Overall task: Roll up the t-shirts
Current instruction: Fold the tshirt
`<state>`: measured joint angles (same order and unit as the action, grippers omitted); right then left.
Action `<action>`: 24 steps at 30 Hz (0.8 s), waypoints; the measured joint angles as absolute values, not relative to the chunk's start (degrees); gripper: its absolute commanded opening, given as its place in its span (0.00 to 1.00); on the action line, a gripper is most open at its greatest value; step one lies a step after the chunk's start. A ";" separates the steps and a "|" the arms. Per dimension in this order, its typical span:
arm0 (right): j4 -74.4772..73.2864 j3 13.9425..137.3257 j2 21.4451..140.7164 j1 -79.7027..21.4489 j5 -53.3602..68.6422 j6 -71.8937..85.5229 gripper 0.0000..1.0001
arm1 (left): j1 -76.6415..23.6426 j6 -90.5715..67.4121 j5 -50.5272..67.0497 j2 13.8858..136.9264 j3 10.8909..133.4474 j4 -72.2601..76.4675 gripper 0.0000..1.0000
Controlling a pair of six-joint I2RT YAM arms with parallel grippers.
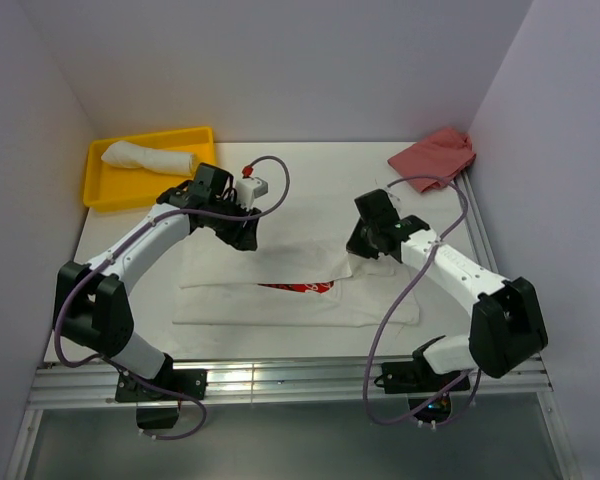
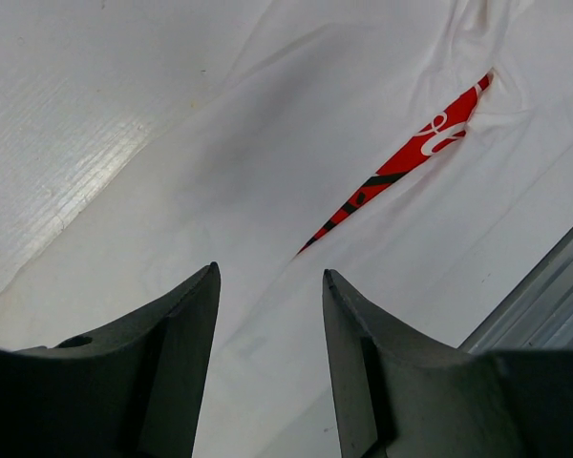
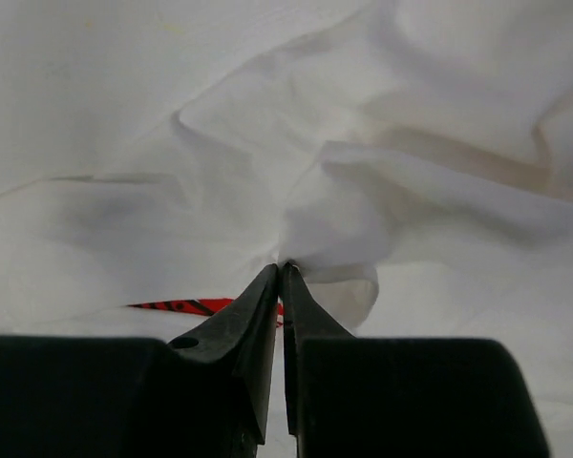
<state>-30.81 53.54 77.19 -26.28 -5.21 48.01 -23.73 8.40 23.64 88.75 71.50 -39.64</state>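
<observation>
saw a folded white cotton t-shirt lying flat across the near middle of the white table, a narrow red print peeking out between its layers. found the right tool raised above the table near the shirt's far right corner, jaws pinched narrow on a bunched ridge of the white fabric. saw the same from the right wrist: cloth puckered up at the closed tips, red strip just to their left. found the left tool over the shirt's far edge, toward its left end, jaws moderately apart and gripping nothing. saw only shirt fabric and the slanting print beneath the gap in the left wrist view; could not tell whether the tips touched the cloth. noted a yellow plastic tray at the far left corner, well apart from the shirt, holding a rolled white t-shirt. noted a crumpled pink-red cloth at the far right corner against the wall. saw the right arm's purple cable looping across the shirt's right end in the top view, and an aluminium rail running near the shirt's near hem.
</observation>
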 measured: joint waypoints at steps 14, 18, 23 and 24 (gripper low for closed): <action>-27.40 65.49 95.85 -26.28 0.69 46.98 0.54 | -24.64 7.22 23.88 88.31 71.53 -35.48 0.56; -27.81 67.13 95.37 -26.22 0.10 46.96 0.58 | -24.86 6.55 24.62 88.33 71.53 -33.78 0.59; -29.28 66.13 88.01 -25.80 -3.05 47.86 0.56 | -25.91 5.15 26.06 88.36 71.44 -30.09 0.60; -29.63 65.47 85.30 -25.63 -3.88 48.34 0.53 | -26.37 4.80 26.35 88.40 71.42 -29.04 0.60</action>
